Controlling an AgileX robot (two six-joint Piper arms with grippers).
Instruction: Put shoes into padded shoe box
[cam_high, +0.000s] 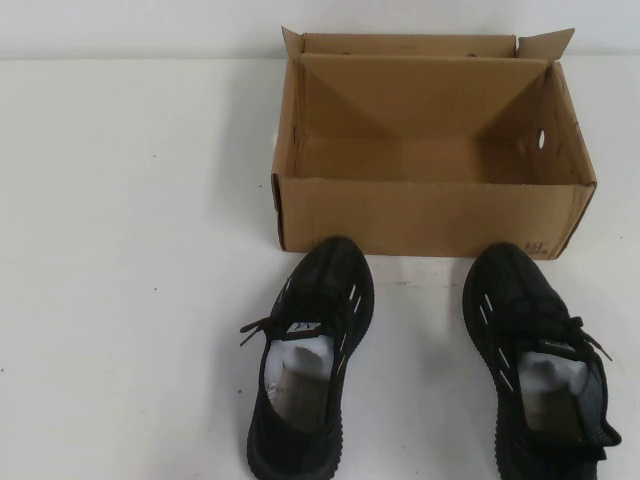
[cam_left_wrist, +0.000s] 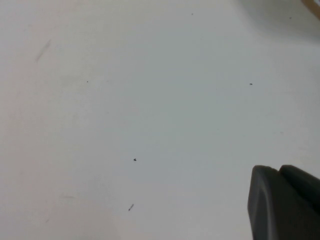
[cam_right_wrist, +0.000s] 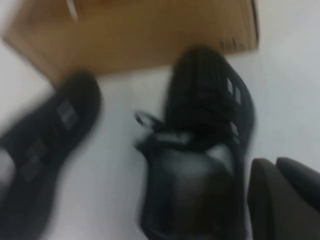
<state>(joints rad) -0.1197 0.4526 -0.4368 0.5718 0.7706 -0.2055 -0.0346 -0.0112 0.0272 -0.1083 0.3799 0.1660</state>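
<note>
left pincer (cam_left_wrist: 285, 202): only a dark part of it shows at the edge of the left wrist view, above bare white table (cam_left_wrist: 125, 110); whether its fingers are spread or pressed together, i cannot tell; it does not appear in the high view.
near the left pincer: nothing but table surface with a few small dark specks; a sliver of brown shows at one corner of that view.
right pincer (cam_right_wrist: 282, 200): a dark part of it shows at the edge of the right wrist view, just beside the heel end of the right shoe (cam_right_wrist: 200, 145); spread or pressed together, i cannot tell; it grips nothing that can be seen.
right shoe: black knit with white dashes, on the table, toe towards the front wall of the padded shoe box (cam_high: 430, 215), close to the corner with small black print; white paper stuffing inside.
left shoe (cam_high: 310, 355): same make, on the table well apart from its mate, toe close to the box's front wall near the left corner; laces loose to its left.
padded shoe box: brown cardboard, open, flaps upright, beyond both shoes; its inside shows bare cardboard.
shoes and box: both shoes lie outside the box.
</note>
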